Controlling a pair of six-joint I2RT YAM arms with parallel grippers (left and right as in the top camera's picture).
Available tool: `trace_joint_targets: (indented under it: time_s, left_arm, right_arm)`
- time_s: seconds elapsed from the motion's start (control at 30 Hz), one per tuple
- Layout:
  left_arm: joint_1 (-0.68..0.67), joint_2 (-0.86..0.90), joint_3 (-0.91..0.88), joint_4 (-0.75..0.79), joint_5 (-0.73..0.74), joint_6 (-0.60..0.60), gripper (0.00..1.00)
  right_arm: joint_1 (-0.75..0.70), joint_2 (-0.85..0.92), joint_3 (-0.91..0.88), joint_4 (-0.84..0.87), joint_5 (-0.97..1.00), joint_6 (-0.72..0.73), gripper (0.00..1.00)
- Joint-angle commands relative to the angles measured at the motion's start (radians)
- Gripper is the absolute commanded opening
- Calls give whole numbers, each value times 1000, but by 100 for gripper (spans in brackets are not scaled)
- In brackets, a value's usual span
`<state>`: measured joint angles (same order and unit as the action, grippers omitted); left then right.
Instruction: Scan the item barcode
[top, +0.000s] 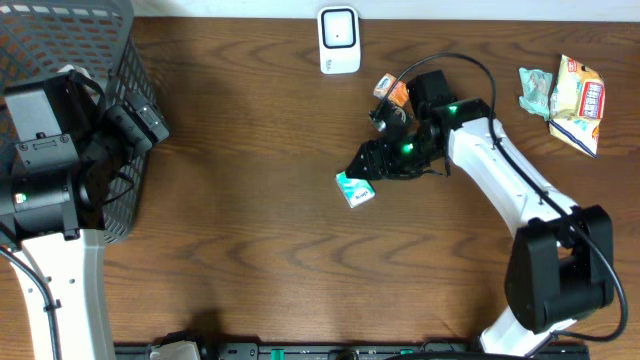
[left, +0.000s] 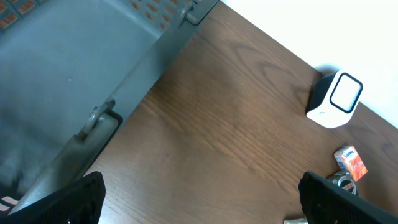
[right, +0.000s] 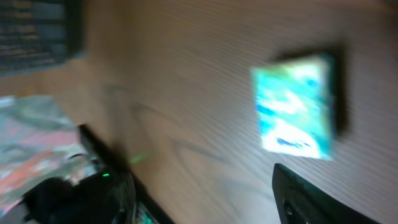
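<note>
Box (top: 354, 189) lies flat on the table (top: 250, 230) in the overhead view, about mid-table, teal and white. The right gripper (top: 364, 166) hangs just beside it, on its far right side, tips pointing down and left at the box. Whether they touch cannot be told from here. The scanner (top: 339, 40) stands at the far edge, well apart from the box. An orange pack (top: 392, 90) sits just right of the scanner, behind the right arm. Two packets (top: 562, 95) lie at the far right. The left gripper (top: 140, 125) is far to the left, over the edge of the basket (top: 70, 40).

The left wrist view shows its two fingers (left: 68, 202) at the lower corners, spread wide with bare wood between them and nothing held. The basket wall fills the upper left. The scanner stands at the right, by the far edge, with the orange pack nearer and below it.

The right wrist view is blurred. The box lies on the wood at upper right, face up, not gripped. One dark finger (right: 323, 199) shows at the lower right, with a strip of wood between it and the box. The jaws stand parted and the box is not between them.
</note>
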<state>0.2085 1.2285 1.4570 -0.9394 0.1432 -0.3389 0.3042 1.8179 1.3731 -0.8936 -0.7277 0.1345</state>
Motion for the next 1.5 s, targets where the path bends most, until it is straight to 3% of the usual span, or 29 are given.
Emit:
trace_joint_targets:
  time_s: [0.0, 0.03, 0.37, 0.43, 0.47, 0.63, 0.77, 0.87, 1.0, 1.27, 1.47]
  left_arm:
    - [5, 0, 1, -2, -10, 13, 98]
    - [5, 0, 1, -2, -10, 13, 98]
    - [5, 0, 1, -2, -10, 13, 98]
    - [5, 0, 1, -2, -10, 13, 98]
    - [5, 0, 1, -2, -10, 13, 98]
    - [5, 0, 1, -3, -10, 13, 98]
    - [5, 0, 1, -2, -10, 13, 98]
    - [5, 0, 1, -2, -10, 13, 98]
    - [5, 0, 1, -2, -10, 13, 98]
    - [5, 0, 1, -2, -10, 13, 98]
    - [5, 0, 1, -2, -10, 13, 98]
  right_arm:
    - [32, -15, 15, 44, -143, 10, 91]
    - [40, -15, 15, 51, -136, 10, 99]
    - [140, -16, 15, 131, -78, 98, 98]
    - [163, -16, 15, 111, 65, 206, 70]
    - [175, -16, 15, 95, 124, 243, 63]
    - [251, -16, 11, 6, 392, 378, 49]
    - [331, -15, -26, 38, 521, 476, 40]
    - [375, -11, -65, 62, 605, 587, 18]
    - [384, 11, -91, 82, 691, 649, 4]
    - [372, 57, -189, 204, 688, 703, 3]
    - [351, 93, -191, 204, 715, 703, 6]
